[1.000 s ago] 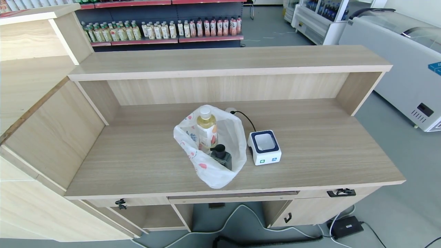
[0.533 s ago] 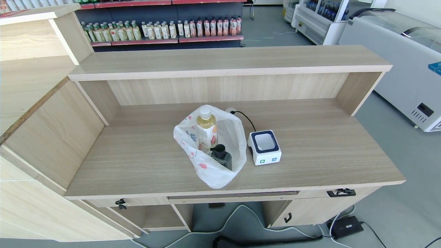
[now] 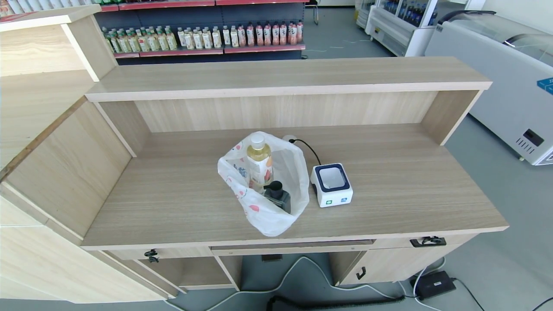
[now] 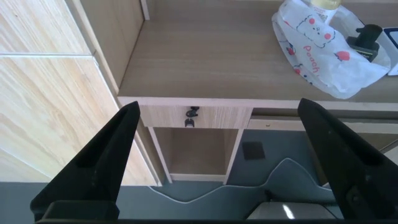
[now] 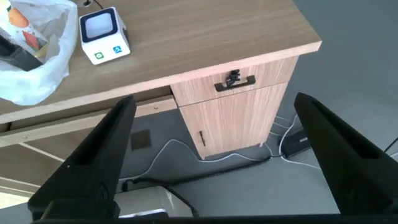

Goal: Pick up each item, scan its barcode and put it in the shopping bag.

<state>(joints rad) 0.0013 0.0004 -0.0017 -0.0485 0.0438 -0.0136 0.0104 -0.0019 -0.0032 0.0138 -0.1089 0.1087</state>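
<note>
1. My left gripper (image 4: pixel 217 109) hangs above and in front of the counter's (image 3: pixel 389 194) left end. Its jaws are spread wide and hold nothing.
2. Near the counter's middle, towards the front edge, the white plastic bag (image 3: pixel 263 218) stands open. A bottle (image 3: pixel 259 160) of pale drink stands upright inside it, white cap uppermost.
3. Just in front of the bottle, also inside the bag, sits a small dark item (image 3: pixel 276 194) with a black cap. I cannot tell what it is.
4. Just right of the bag, perhaps touching it, the white scanner (image 3: pixel 331 185) faces its window upward. Its black cable (image 3: pixel 306 149) runs back behind the bag.
5. My right gripper (image 5: pixel 216 102) hangs above and in front of the counter's right end. Its jaws are also wide apart and hold nothing.
6. Nothing has changed over the last second: the bag, its contents and the scanner sit exactly where they were.
7. With two items bagged, both grippers drawn back and the scene at rest, I judge the task finished or nearly so.
</note>
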